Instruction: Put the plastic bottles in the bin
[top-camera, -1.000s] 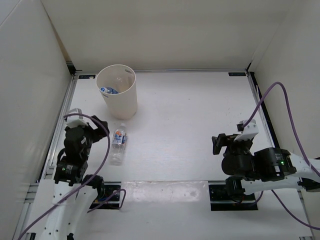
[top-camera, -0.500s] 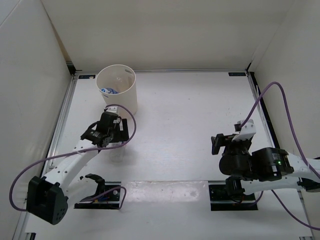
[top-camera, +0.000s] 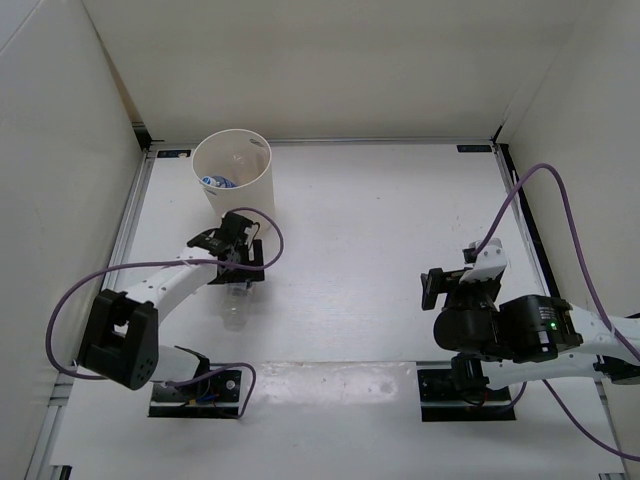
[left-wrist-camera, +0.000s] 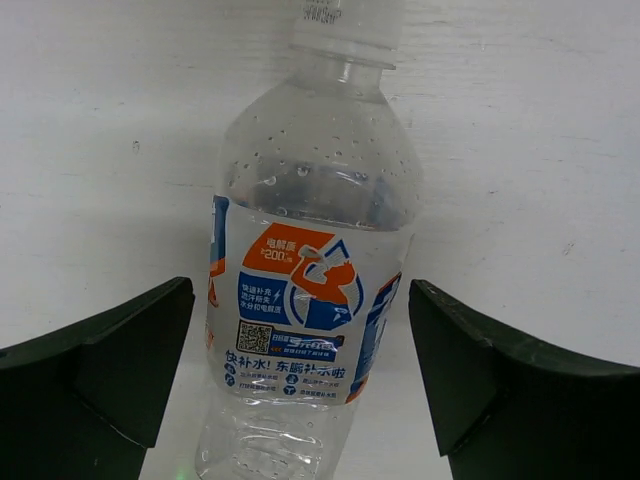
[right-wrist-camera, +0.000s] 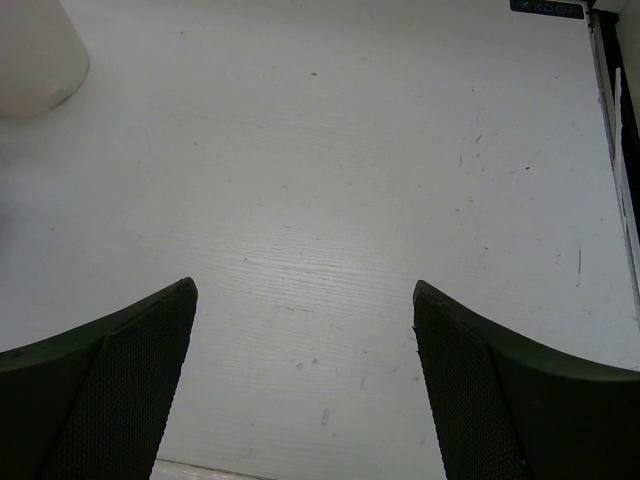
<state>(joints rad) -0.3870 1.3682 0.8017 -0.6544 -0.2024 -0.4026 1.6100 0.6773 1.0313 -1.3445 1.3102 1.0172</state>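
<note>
Toward the far left corner of the table stands the cream bin (top-camera: 247, 212), upright, with one blue-labelled bottle (top-camera: 215, 181) showing inside it near the bottom. Just on the near side of the bin, along the left part of the table, a clear bottle with a white, blue and orange-red label (left-wrist-camera: 305, 310) lies on its side. The left gripper (top-camera: 238, 268) hangs directly over it, its jaws spread wide. From the wrist, one dark finger (left-wrist-camera: 110, 370) sits on each side of the bottle, with a strip of bare table showing between each finger and the plastic, so nothing is pinched. The bottle's cap end points away from the wrist. Over by the right edge, nearer the front, the right gripper (top-camera: 462, 276) is spread just as wide above bare tabletop, holding nothing, well apart from the bin and the bottle.
</note>
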